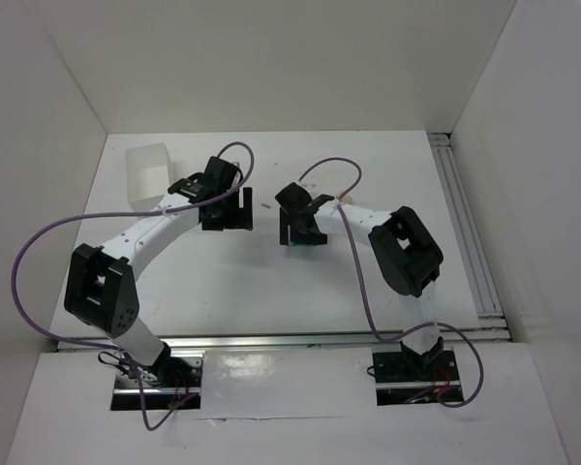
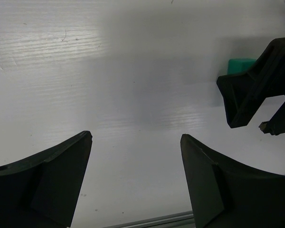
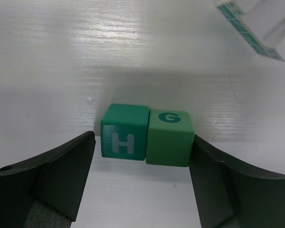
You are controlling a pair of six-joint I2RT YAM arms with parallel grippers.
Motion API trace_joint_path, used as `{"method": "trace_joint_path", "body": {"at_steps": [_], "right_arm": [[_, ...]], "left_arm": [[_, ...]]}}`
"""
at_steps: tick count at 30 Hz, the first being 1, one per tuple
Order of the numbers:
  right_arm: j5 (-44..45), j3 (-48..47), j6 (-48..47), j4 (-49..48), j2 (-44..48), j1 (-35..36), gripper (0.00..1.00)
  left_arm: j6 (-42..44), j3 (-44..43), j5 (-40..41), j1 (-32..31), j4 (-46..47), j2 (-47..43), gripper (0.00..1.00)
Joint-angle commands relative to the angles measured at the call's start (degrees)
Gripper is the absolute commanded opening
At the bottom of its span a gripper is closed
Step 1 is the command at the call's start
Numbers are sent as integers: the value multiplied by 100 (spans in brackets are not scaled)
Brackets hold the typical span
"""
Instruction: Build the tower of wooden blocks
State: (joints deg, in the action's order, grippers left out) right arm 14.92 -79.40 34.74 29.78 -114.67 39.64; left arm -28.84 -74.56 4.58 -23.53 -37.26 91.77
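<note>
Two wooden cubes of the wood block tower stand side by side on the white table, touching. One is a teal cube marked H (image 3: pixel 124 137), the other a lighter green cube marked G (image 3: pixel 169 137). My right gripper (image 3: pixel 143 137) straddles the pair and is open. Its right finger lies against the G cube, and a gap separates its left finger from the H cube. From above, the right gripper (image 1: pixel 300 232) hides most of the cubes, with only a teal edge (image 1: pixel 296 246) showing. My left gripper (image 2: pixel 135 137) is open over bare table, left of the right gripper (image 2: pixel 256 95) and the teal cube (image 2: pixel 240 65).
A translucent white tray (image 1: pixel 147 174) stands at the back left of the table, behind my left gripper (image 1: pixel 230 208). A white box-like thing with teal markings (image 3: pixel 256 23) shows at the top right of the right wrist view. An aluminium rail (image 1: pixel 470 232) lines the table's right edge.
</note>
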Motion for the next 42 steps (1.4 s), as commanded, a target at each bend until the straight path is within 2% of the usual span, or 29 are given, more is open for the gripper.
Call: {"method": "trace_joint_path", "body": {"at_steps": [1, 10, 12, 16, 25, 34, 36, 40, 42], "right_arm": [[134, -50, 138, 151, 59, 88, 83], [371, -278, 138, 151, -107, 88, 82], [372, -357, 85, 203, -169, 88, 77], [372, -357, 33, 204, -169, 88, 75], [372, -357, -20, 204, -169, 88, 65], [319, -243, -187, 204, -117, 141, 65], [319, -243, -187, 204, -117, 141, 69], [319, -383, -240, 317, -222, 141, 83], [319, -453, -301, 318, -222, 141, 93]], "left_arm": [[18, 3, -80, 24, 104, -54, 88], [19, 56, -80, 24, 157, -54, 87], [19, 56, -80, 24, 157, -54, 87], [19, 56, -80, 24, 157, -54, 87], [72, 56, -133, 24, 157, 51, 87], [72, 56, -133, 24, 157, 52, 87], [72, 56, -133, 24, 157, 52, 87], [72, 56, -133, -29, 157, 52, 87], [72, 56, -133, -29, 157, 52, 87]]}}
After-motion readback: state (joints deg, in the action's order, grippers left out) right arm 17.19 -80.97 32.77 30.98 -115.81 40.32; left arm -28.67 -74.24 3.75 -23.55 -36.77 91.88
